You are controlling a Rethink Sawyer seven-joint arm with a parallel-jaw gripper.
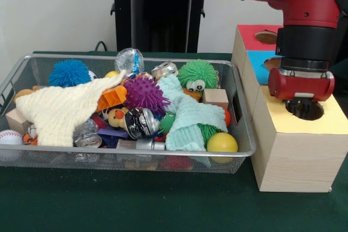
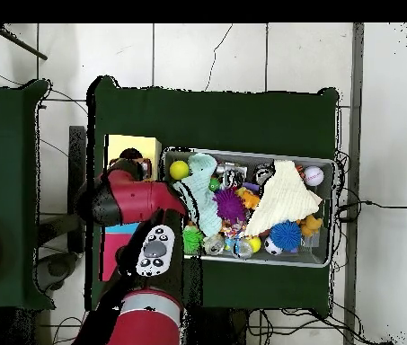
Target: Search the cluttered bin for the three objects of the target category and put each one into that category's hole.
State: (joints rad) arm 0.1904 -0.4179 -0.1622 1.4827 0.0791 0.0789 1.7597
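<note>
The end effector [image 1: 302, 103] hangs right over the round hole in the yellow-topped box [image 1: 337, 118], its tips dipping toward the opening; from here I cannot tell whether it is open or closed, or whether it holds anything. The wire bin [image 1: 242, 113] sits on the green bench [image 1: 163, 205], at nine o'clock from that box. A crinkly wrapper wad [image 1: 130, 60] shows at the bin's twelve o'clock edge, behind the purple spiky ball [image 1: 144, 93].

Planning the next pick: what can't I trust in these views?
Gripper: front view, state lost against the yellow box's dark hole; overhead, the arm covers it.
Wrapper wads: one shows at the bin's back edge; cream cloth and mint cloth cover much of the pile.
</note>
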